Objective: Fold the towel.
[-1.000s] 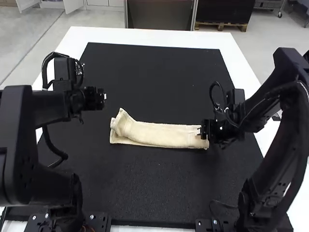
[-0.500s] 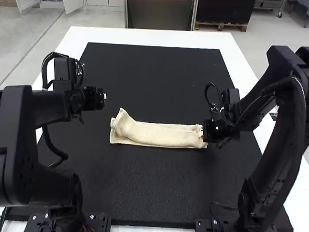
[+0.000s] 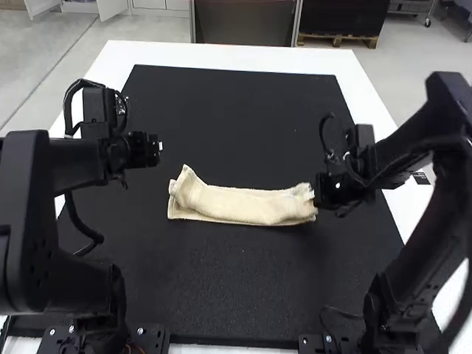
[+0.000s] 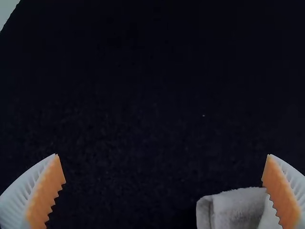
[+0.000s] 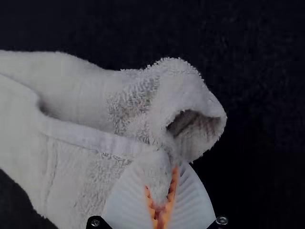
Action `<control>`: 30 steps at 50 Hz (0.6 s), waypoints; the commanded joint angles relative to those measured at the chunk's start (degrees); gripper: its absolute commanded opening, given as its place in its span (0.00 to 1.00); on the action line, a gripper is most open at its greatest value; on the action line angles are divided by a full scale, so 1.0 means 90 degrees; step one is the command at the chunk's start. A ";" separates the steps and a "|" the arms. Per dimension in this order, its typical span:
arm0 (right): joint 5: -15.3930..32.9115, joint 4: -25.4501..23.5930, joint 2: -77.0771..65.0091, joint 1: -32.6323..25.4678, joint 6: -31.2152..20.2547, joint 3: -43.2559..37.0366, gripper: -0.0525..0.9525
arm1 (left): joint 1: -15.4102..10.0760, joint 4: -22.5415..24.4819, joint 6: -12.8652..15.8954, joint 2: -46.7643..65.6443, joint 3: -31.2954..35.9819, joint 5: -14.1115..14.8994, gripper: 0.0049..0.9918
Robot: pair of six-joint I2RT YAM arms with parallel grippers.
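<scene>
Towel (image 3: 240, 206), lying as a long folded strip on the mat (image 3: 240, 280), looks light, soft and limp, hardly fragile; it would probably droop unless pinched through its layers near each end (one end puckers around a dark hollow). The right tool (image 5: 161, 179) grips a pinch of cloth there; the left tool (image 4: 163, 155), spread wide, is near the other end.

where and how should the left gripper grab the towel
Probably by the left end of the towel, coming down from above with the open left gripper and closing across the strip. It is long and narrow, with a puffy bulge at that end to pinch, and the right gripper already holds the other end.
</scene>
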 commanded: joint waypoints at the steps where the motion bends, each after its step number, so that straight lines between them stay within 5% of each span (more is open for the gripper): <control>1: -0.0342 -0.0113 -0.0386 -0.0059 0.0142 0.0179 0.03 | 0.0012 0.0093 -0.0147 -0.0145 0.0107 0.0067 0.98; 14: -0.0811 -0.0514 -0.0562 0.0029 0.0240 0.0491 0.03 | 0.0051 0.0045 -0.0166 -0.0145 0.0166 0.0047 0.98; 30: -0.0996 -0.0455 -0.0162 0.1045 0.0601 0.0940 0.03 | 0.0383 0.0035 -0.0293 -0.0213 0.0312 -0.0167 0.98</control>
